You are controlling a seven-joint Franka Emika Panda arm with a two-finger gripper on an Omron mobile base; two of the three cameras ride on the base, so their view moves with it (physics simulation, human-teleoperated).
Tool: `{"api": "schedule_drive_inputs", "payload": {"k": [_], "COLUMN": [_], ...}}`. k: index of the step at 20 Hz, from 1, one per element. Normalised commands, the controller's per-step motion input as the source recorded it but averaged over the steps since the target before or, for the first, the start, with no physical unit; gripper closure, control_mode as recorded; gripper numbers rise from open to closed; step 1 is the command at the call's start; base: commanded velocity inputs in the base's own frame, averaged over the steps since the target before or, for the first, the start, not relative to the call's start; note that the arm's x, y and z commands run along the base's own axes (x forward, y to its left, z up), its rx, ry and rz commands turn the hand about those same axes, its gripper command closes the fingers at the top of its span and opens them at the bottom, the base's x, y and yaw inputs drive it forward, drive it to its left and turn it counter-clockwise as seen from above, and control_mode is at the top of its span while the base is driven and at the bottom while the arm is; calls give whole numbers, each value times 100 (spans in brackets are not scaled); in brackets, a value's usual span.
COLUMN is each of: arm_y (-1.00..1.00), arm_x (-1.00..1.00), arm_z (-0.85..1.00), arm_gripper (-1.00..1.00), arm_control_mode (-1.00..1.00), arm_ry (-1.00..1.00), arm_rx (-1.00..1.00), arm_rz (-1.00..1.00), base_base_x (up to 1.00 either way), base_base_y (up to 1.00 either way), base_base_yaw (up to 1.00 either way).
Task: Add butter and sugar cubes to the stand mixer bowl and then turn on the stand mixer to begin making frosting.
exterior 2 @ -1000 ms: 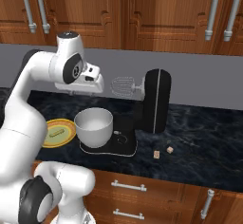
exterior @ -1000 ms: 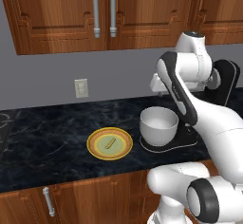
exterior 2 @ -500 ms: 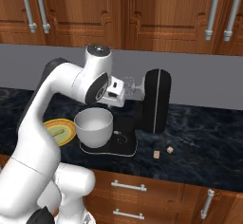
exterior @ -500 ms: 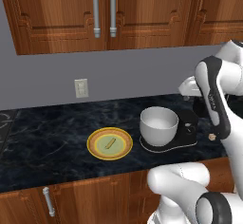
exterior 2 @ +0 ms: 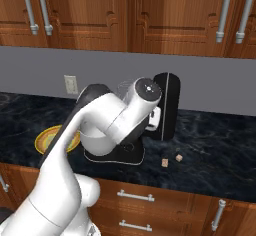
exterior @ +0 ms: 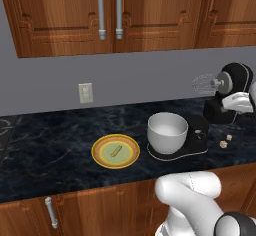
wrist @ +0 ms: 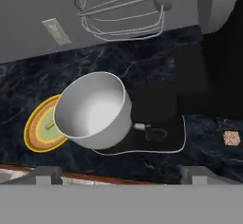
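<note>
Swinging rightward since a second ago, the arm now has its gripper [wrist: 121,171] hanging by the mixer [exterior: 227,97], jaws spread wide and empty. Bowl [exterior: 167,132] sits on the mixer base under the raised whisk [wrist: 121,13]. Butter [exterior: 116,151] lies on the plate [exterior: 100,157]; sugar cubes [exterior: 225,141] rest on the counter [exterior: 55,155] right of the mixer

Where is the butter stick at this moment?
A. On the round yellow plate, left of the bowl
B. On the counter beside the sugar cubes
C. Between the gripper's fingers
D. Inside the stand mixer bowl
A. The butter lies on the yellow plate, which sits on the counter to the left of the stand mixer bowl; the bowl's inside looks empty in the hand view.
</note>
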Motion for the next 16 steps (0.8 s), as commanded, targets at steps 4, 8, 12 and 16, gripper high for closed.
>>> {"api": "schedule_drive_inputs", "payload": {"k": [4, 8, 12, 16], "arm_y": [-69, -59, -45, -40], "arm_x": [-27, -16, -5, 0], "arm_z": [-22, -21, -28, -38], "arm_gripper": [-100, -100, -100, -100], "arm_control_mode": [-100, -100, -100, -100], "arm_ry": [-31, -23, -12, -11], "arm_rx": [6, 1, 0, 0], "arm_rz": [22, 25, 30, 32], "base_base_x": [0, 0, 0, 0], "base_base_y": [0, 0, 0, 0], "base_base_yaw": [0, 0, 0, 0]}}
